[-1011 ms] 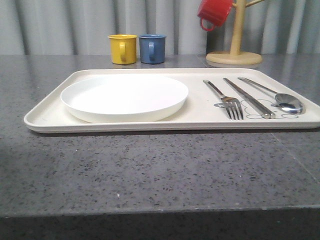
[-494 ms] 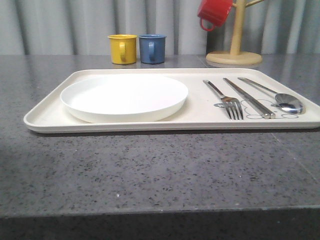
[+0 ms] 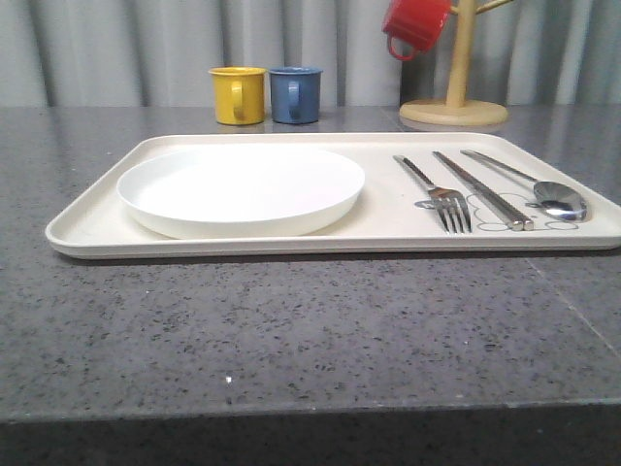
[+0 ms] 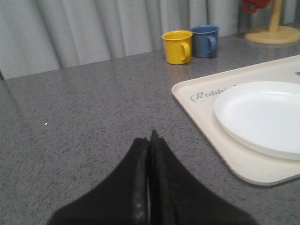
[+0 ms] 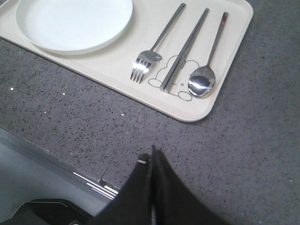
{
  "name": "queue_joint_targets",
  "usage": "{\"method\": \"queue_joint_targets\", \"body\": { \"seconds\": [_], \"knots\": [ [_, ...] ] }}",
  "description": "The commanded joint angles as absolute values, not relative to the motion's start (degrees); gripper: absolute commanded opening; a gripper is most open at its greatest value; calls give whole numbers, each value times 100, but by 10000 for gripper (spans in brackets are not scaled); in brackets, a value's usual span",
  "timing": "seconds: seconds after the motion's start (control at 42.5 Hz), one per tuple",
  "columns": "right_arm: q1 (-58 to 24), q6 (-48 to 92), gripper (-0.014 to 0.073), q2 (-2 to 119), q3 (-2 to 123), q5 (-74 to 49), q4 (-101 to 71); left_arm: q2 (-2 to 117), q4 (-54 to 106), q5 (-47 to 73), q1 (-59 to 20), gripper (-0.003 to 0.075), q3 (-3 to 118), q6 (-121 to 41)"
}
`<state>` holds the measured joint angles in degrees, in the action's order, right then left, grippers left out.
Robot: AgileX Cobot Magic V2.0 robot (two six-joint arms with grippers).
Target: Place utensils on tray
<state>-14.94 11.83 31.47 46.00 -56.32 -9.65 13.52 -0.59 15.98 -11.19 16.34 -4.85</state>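
Nothing has shifted since a moment ago: fork [image 3: 439,192], chopsticks [image 3: 482,188], spoon [image 3: 543,190] and plate [image 3: 241,188] all lie on the tray [image 3: 92,225]. Both my left claw [image 4: 149,140] and right claw [image 5: 153,154] are clenched and empty. Shiny, thin steel looks slippery; I'd pinch mid-handle.

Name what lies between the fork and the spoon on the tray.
The chopsticks lie between the fork and the spoon, all three side by side on the tray. The right wrist view shows it best; the front view agrees.
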Motion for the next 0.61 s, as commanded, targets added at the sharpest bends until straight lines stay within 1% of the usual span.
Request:
{"method": "queue_joint_targets", "body": {
  "seconds": [0.0, 0.094, 0.212, 0.306, 0.353, 0.588],
  "knots": [
    [-1494, 1165, -67, 3164, 4739, -5262, -1043, 747, 93, 584, -800, -20, 1045, -468],
    [-1494, 1165, -67, 3164, 4739, -5262, -1043, 219, 154, 389, -598, -20, 568, -468],
    [-1494, 1165, -67, 3164, 4739, -5262, -1043, -164, 460, 295, -400, -20, 136, -468],
    [-1494, 1165, -67, 3164, 4739, -5291, -1043, -151, 496, -65, -386, -20, -96, -468],
    [-1494, 1165, -67, 3164, 4739, -5305, -1043, -151, 496, 31, -386, -20, -85, -468],
    [-1494, 1165, -67, 3164, 4739, -5359, -1043, -151, 496, -308, -386, -20, -85, -468]
  ]
}}
